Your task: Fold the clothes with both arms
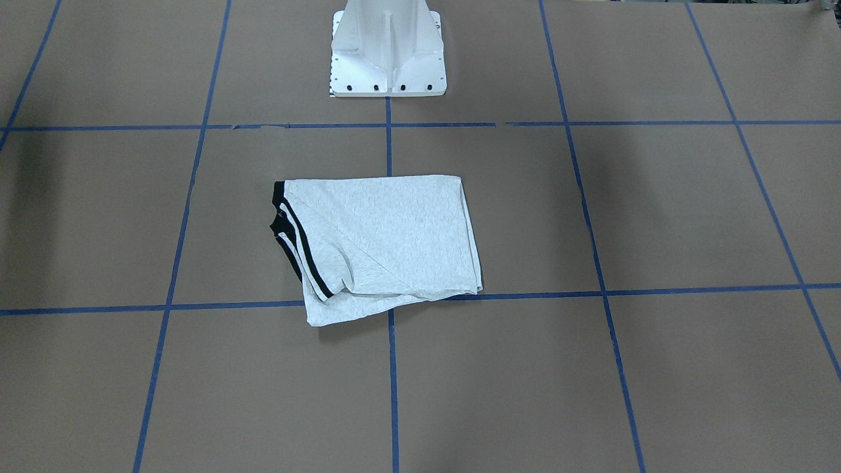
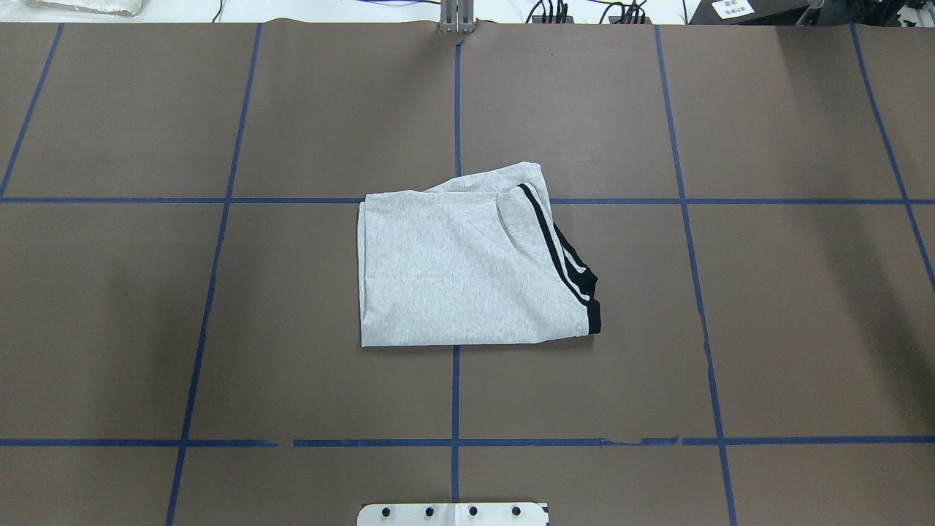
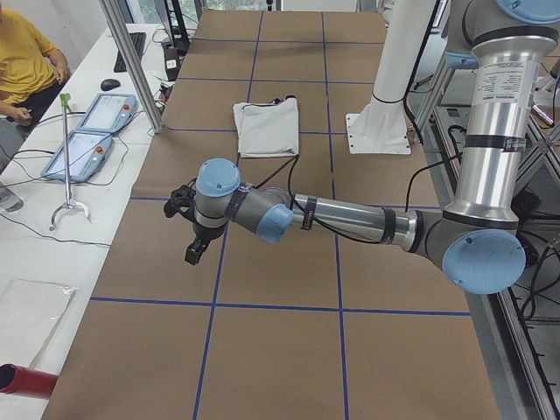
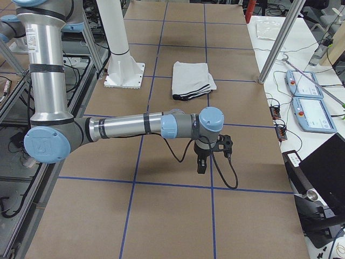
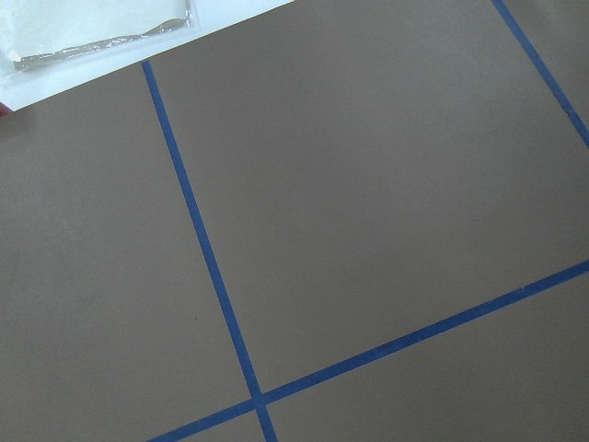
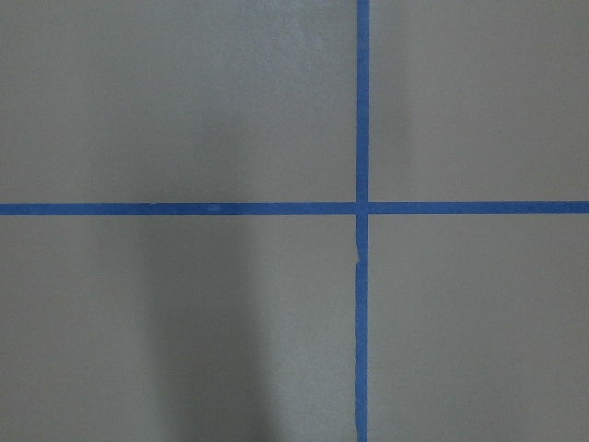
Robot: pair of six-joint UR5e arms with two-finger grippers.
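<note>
The clothes are one light grey T-shirt [image 1: 387,243] with black collar and stripes, folded into a rough rectangle in the middle of the table [image 2: 460,270]. It also shows far off in both side views, as the folded shirt [image 3: 267,127] [image 4: 191,80]. My left gripper [image 3: 192,255] hangs over bare table well short of it, near the table's left end. Over the right end hangs my right gripper [image 4: 200,166], likewise apart from the shirt. Both grippers are open. Both wrist views show brown table and blue tape, the left one also a clear plastic bag on a white surface.
The white pedestal base [image 1: 387,52] stands behind the shirt. Beside the table are teach pendants [image 3: 92,131] [image 4: 310,102], metal posts [image 3: 131,61], a seated person [image 3: 22,61] and a clear plastic bag [image 5: 101,28]. Blue tape lines grid the brown table [image 2: 219,329].
</note>
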